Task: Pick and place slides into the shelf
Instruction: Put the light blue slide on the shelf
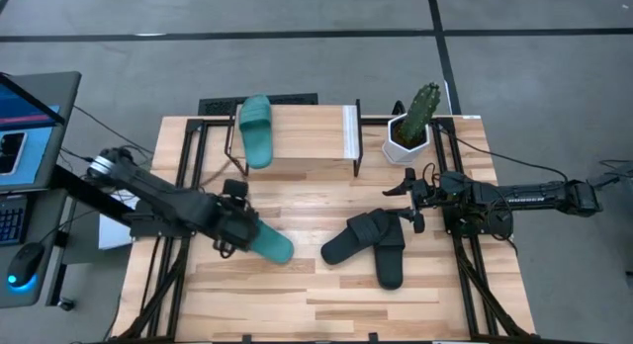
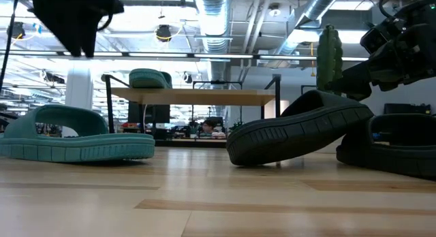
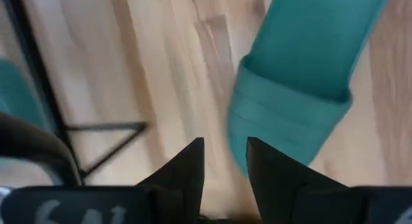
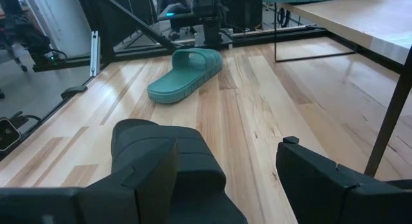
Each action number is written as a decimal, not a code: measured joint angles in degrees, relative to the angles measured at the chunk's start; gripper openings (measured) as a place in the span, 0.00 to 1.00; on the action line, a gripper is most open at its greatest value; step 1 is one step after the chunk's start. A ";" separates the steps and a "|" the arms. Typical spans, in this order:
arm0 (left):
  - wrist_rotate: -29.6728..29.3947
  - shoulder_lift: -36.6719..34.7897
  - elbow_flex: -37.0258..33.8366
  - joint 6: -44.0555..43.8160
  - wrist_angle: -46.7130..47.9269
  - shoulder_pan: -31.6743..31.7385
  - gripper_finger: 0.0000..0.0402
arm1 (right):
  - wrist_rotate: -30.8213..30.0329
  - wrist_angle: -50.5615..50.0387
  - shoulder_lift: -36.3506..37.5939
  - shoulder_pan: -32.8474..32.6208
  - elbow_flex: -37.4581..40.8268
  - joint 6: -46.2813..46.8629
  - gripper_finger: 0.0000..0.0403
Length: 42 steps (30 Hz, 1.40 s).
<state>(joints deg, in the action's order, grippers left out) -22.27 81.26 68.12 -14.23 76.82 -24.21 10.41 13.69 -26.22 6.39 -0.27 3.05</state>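
One teal slide (image 1: 255,129) lies on the shelf's top board (image 1: 307,131) at its left end. The other teal slide (image 1: 271,243) lies flat on the table; it also shows in the low view (image 2: 75,138). My left gripper (image 1: 237,223) hovers above its end, fingers a narrow gap apart (image 3: 225,163), touching nothing. Two black slides (image 1: 361,237) (image 1: 389,263) lie mid-table, one (image 2: 300,131) tilted with its end propped on the other (image 2: 395,145). My right gripper (image 1: 413,201) is partly open (image 4: 248,172) just right of them, above the table.
A cactus in a white pot (image 1: 413,127) stands at the back right, beside the shelf and just beyond my right arm. The shelf's black legs (image 4: 386,127) stand close to my right gripper. A desk with a monitor stands off the table's left.
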 joint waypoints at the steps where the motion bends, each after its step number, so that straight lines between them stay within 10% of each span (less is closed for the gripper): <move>1: 1.09 1.49 0.00 -2.70 -0.48 0.02 0.26 | 0.00 0.00 -0.02 0.02 0.00 0.00 0.62; 8: 12.33 11.62 1.79 -10.82 0.23 -0.04 0.26 | 0.00 0.00 0.00 0.01 0.00 0.00 0.62; 20: -8.45 14.53 12.37 -12.22 5.06 -0.48 0.26 | 0.00 0.00 -0.01 0.00 0.00 0.02 0.62; 42: -16.17 14.53 20.59 -11.35 -1.31 2.28 0.26 | 0.00 0.00 -0.01 0.01 0.00 0.01 0.62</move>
<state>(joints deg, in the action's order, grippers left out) -38.44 95.79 88.71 -25.57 75.51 -21.92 10.41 13.70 -26.23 6.40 -0.27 3.06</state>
